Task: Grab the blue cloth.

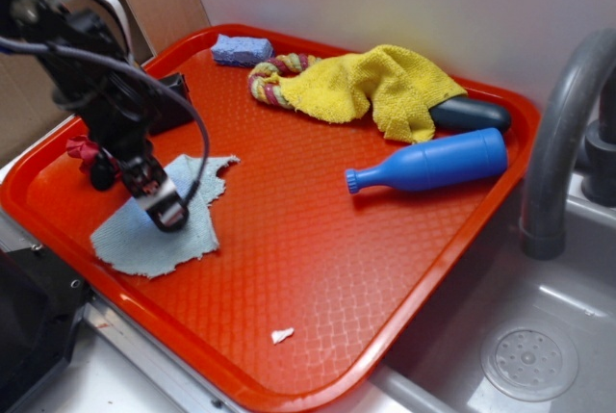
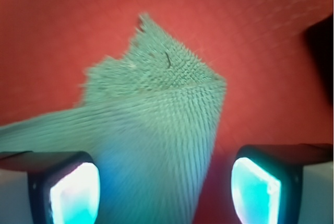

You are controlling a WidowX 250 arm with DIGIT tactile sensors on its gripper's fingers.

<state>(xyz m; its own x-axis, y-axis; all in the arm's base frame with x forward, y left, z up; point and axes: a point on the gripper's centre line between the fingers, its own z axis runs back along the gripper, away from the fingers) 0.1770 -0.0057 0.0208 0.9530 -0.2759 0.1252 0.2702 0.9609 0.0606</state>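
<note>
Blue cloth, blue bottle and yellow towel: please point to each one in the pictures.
blue cloth (image 1: 135, 235): exterior view, lower flat part.
blue bottle (image 1: 443, 163): exterior view, middle of body.
yellow towel (image 1: 371, 86): exterior view, middle fold.

The blue cloth (image 1: 144, 225) (image 2: 156, 125) is a thin, pale blue-grey woven rag with ragged, torn edges. It lies flat and spread out, one corner jutting out in a rough point, its weave showing clearly in the wrist view.

My arm (image 1: 91, 86) is black, with a black cable looping alongside. My tool (image 2: 166, 187) has two black fingers (image 2: 65, 187) faced with pale, glowing cyan pads.
</note>
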